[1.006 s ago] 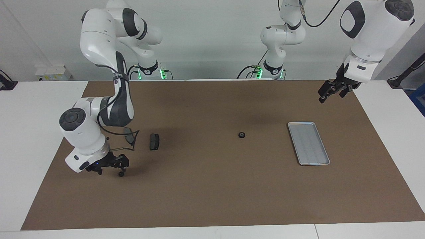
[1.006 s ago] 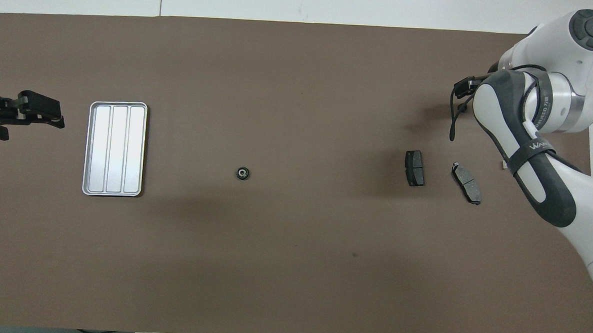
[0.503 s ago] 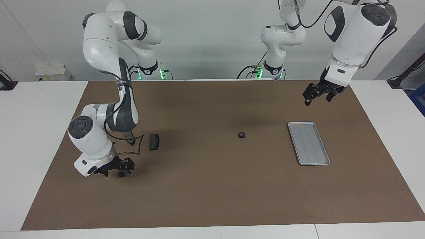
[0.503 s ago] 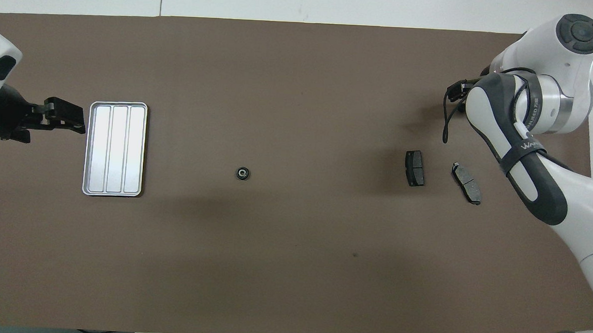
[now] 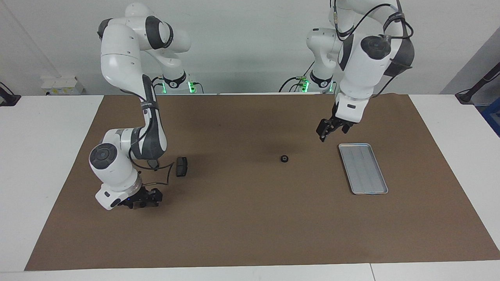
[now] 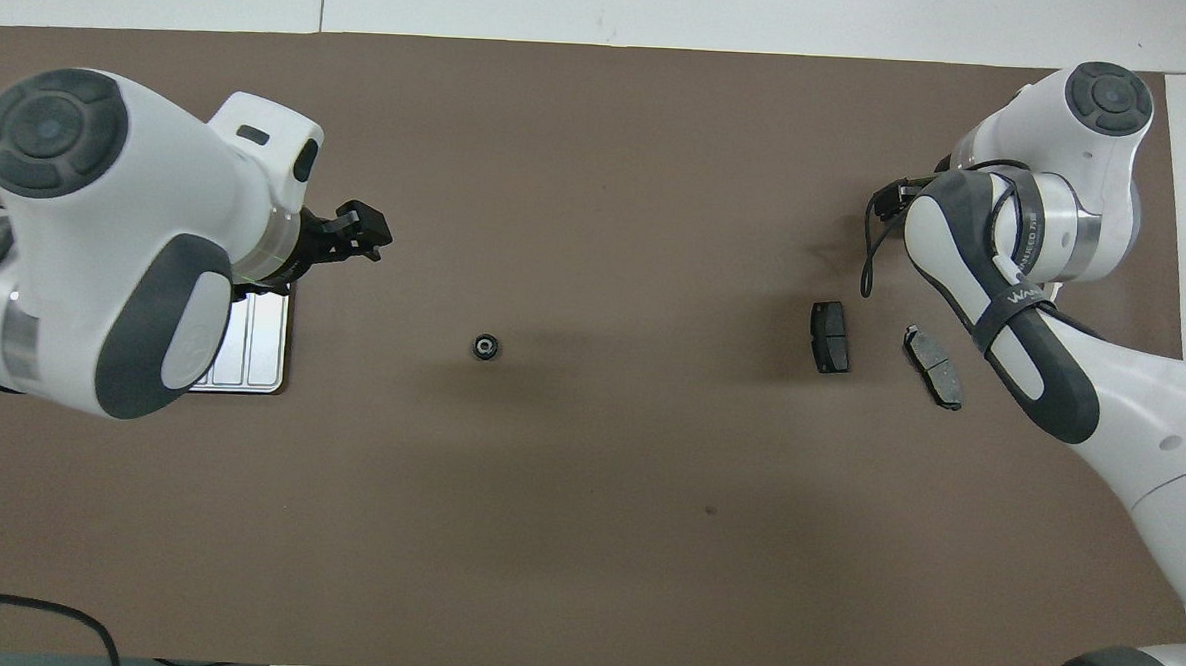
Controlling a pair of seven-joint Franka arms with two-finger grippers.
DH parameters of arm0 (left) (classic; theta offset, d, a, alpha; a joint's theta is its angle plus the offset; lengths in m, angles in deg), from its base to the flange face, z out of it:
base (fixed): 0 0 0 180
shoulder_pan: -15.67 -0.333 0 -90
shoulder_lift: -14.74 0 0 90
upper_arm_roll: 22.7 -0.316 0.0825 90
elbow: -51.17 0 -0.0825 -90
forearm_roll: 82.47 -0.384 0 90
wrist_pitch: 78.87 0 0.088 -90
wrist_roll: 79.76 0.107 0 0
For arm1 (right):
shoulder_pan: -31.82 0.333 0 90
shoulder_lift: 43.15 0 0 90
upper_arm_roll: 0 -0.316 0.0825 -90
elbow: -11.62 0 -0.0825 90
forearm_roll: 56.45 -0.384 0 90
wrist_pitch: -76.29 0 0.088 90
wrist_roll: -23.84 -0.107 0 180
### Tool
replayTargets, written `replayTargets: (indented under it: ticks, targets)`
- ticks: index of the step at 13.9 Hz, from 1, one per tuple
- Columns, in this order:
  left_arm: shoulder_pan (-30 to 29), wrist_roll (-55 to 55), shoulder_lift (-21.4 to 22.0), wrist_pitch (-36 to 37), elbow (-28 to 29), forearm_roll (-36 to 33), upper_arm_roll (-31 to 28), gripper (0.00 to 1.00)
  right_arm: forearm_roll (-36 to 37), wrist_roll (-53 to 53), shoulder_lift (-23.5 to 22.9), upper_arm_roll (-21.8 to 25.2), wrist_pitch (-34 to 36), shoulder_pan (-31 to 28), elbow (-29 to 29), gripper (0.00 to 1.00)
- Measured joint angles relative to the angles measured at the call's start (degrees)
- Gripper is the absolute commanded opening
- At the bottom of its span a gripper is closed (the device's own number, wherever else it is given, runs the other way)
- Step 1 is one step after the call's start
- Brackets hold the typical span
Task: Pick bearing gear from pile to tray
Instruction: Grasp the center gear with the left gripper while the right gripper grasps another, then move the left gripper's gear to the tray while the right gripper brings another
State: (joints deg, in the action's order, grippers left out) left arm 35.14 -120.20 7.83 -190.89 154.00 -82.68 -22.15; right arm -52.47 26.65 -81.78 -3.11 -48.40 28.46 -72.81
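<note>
- My right gripper (image 5: 150, 200) sits low over the mat at my right arm's end, can't tell if it's open or closed.
- Dark brake-pad plate (image 5: 181, 166) lies near it.
- The bearing gear (image 5: 284, 158) sits mid-mat, between my grippers.
- My left gripper (image 5: 325, 132) hangs over the mat between gear and tray (image 5: 363, 168), grip state unclear, honestly.

You're looking at a robotics lab: two white arms (image 5: 129, 70) bolted at twelve o'clock with green lights at their bases, a white bench (image 5: 39, 164) under a brown mat (image 5: 250, 218), and bare pale walls around it.
</note>
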Motion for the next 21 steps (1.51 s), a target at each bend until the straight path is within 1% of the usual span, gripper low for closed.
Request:
replayTargets:
  ticks: [3, 4, 6, 9, 11, 12, 13, 14, 15, 20, 21]
  targets:
    - [1.47, -2.05, -3.19, -6.17, 2.90, 0.00, -0.07, 1.00, 0.00, -0.03, 0.00, 0.11, 0.00, -0.24, -0.03, 0.80]
    - [2.11, -2.92, -4.60, -8.09, 3.48, 0.00, -0.07, 1.00, 0.00, -0.03, 0.00, 0.14, 0.00, -0.40, -0.06, 0.74]
    - [3.68, -5.55, -6.96, -10.97, 3.78, 0.00, 0.01, 1.00, 0.00, -0.03, 0.00, 0.15, 0.00, -0.73, -0.19, 0.68]
    - [7.37, -7.17, -7.96, -12.67, 5.06, 0.00, 0.08, 1.00, -0.04, -0.03, 0.05, 0.07, -0.01, -0.92, -0.30, 0.60]
    - [9.09, -7.63, -7.93, -13.03, 6.22, 0.00, 0.11, 1.00, -0.04, -0.03, 0.22, 0.00, -0.01, -0.93, -0.42, 0.47]
    - [9.39, -7.70, -7.92, -13.55, 7.06, 0.00, 0.08, 1.00, -0.10, -0.03, 0.29, -0.08, 0.00, -0.93, -0.43, 0.37]
    - [9.45, -7.70, -7.95, -14.36, 8.00, 0.00, 0.05, 1.00, -0.11, -0.04, 0.40, -0.16, 0.07, -0.92, -0.50, 0.24]
    - [9.56, -7.70, -8.07, -15.05, 8.84, 0.00, 0.06, 1.00, -0.11, -0.04, 0.43, -0.16, 0.06, -0.94, -0.54, 0.06]
    - [9.79, -7.70, -8.46, -15.91, 9.60, 0.00, 0.06, 1.00, -0.16, -0.04, 0.49, -0.20, 0.06, -0.93, -0.54, 0.00]
    - [10.73, -7.70, -11.19, -19.76, 10.69, 0.00, 0.12, 1.00, -0.16, -0.04, 0.67, -0.20, 0.06, -1.02, -0.62, 0.00]
    - [11.58, -7.70, -11.51, -20.37, 11.30, 0.00, 0.11, 0.99, -0.16, -0.04, 0.67, -0.17, 0.15, -1.04, -0.59, 0.00]
